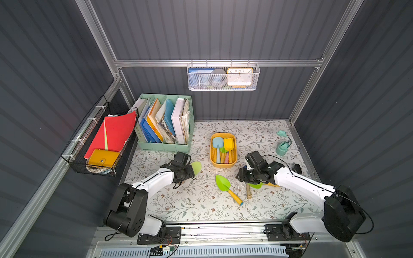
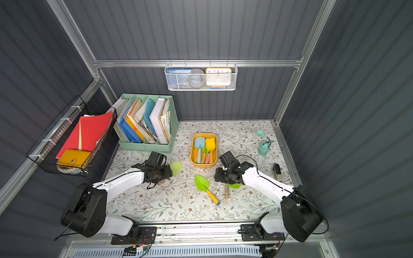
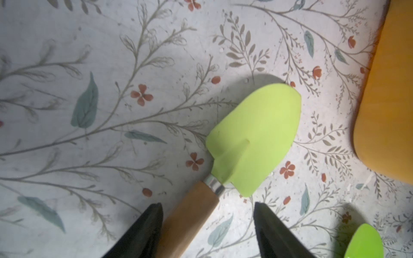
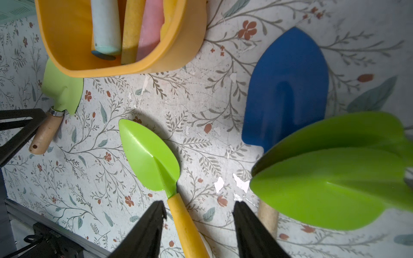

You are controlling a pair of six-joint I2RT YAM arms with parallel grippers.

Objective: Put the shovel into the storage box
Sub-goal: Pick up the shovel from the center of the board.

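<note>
- The shallow yellow-orange plastic storage box point(image 1: 223, 165) sits mid-table on the floral table covering point(image 1: 201, 207). It already holds several toy shovels, among them a light-blue square-bladed shovel point(image 1: 218, 143), a yellow scoop-bladed shovel point(image 1: 229, 144) and a pink handle point(image 4: 149, 29).
- The pale-green shovel with a wooden handle point(image 3: 252, 138) lies flat on the covering on the left arm's side of the box. It is near the box but apart from it, with its blade toward the box.
- The left gripper point(image 3: 207, 204) is down over that wooden handle, and its fingers point(image 3: 143, 232) stand apart with the handle between them. One finger looks to be against the wood and the other shows a clear gap, so nothing is clamped yet.
- The right gripper point(image 4: 199, 203) hangs near the box's front corner on its own side, fingers point(image 4: 145, 234) apart and holding nothing.
- In the right wrist view, the yellow handle of a bright-green pointed plastic shovel point(image 4: 152, 156) shows between those fingers. The gripper is above the handle's height.
- Under the right arm lie a dark-blue pointed shovel blade point(image 4: 286, 89) and further green blades point(image 4: 330, 189) with a wooden handle. How many shovels are there is unclear.
- The task looks partway done: some shovels are in the box and at least four remain on the table.
- The step in hand appears to be the grasp on the pale-green shovel. What is left is to lift it, carry it across and lay it in the box, and then do the same for the others.
</note>
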